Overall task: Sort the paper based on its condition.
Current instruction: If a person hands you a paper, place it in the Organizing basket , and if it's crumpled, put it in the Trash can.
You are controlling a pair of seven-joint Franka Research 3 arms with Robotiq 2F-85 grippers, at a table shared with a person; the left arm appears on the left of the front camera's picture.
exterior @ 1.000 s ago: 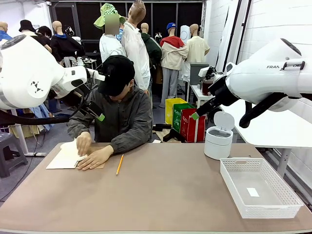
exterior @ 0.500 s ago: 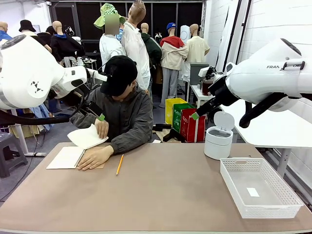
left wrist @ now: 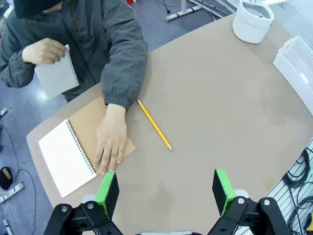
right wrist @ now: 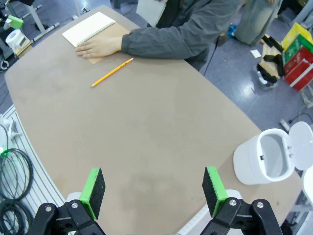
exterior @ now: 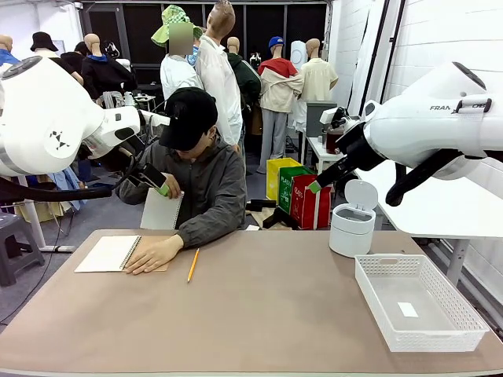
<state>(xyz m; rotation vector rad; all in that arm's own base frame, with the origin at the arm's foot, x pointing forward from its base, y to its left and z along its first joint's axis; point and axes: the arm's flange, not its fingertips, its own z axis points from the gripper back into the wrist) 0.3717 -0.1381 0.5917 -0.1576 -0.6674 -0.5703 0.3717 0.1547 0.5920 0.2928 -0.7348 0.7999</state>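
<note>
Both of our pincers stand wide open with nothing between the pads: the left gripper point(left wrist: 165, 188) hangs high above the near side of the table point(exterior: 259, 314), and the right gripper point(right wrist: 153, 188) hangs high above its other end. The paper point(exterior: 161, 210) is off the table, held upright in front of the person's chest by one hand point(exterior: 171, 187), while the other hand point(exterior: 153, 255) rests on the open notebook point(exterior: 106, 253). A pencil point(exterior: 192, 265) lies just beside that hand. A white bin point(exterior: 351, 220) with its lid up and a white basket point(exterior: 432, 342) wait on our right side.

We judge the sheet to be very light and floppy, quick to crease or tear, with a row of punched holes down one edge that is its weakest part. It looks flat and uncrumpled from here. We would pinch it gently by a free edge or corner, well away from the person's fingers and the punched edge, with one pad on each face.
</note>
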